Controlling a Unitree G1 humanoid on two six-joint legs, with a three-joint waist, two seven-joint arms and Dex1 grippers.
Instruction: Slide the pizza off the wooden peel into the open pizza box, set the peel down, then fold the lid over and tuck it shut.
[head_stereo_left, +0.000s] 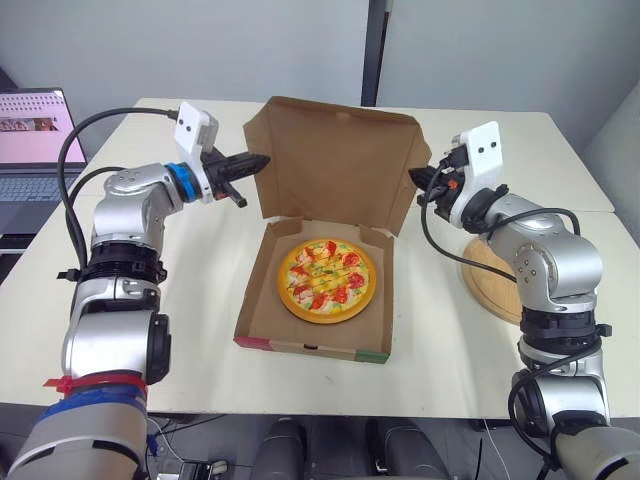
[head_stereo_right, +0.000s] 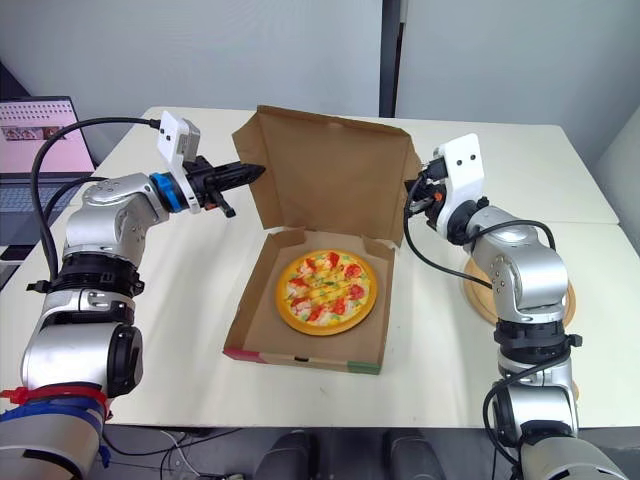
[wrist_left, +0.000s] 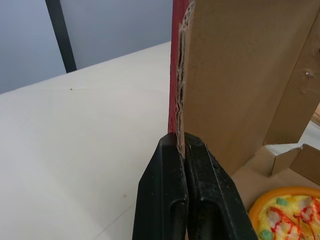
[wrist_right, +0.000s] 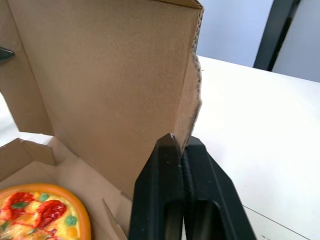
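Observation:
The pizza (head_stereo_left: 327, 279) lies flat in the open cardboard pizza box (head_stereo_left: 262, 318) at the table's middle. The box lid (head_stereo_left: 335, 168) stands upright behind it. My left gripper (head_stereo_left: 258, 161) is shut on the lid's left edge (wrist_left: 179, 95), and its fingers (wrist_left: 170, 195) pinch the cardboard. My right gripper (head_stereo_left: 414, 178) is shut on the lid's right edge (wrist_right: 192, 95). The round wooden peel (head_stereo_left: 493, 283) lies on the table to the right of the box, partly hidden under my right arm.
A laptop (head_stereo_left: 30, 150) with a lit screen sits at the table's far left. White tabletop (head_stereo_left: 200, 290) lies bare on both sides of the box and behind the lid. The table's front edge runs just in front of the box.

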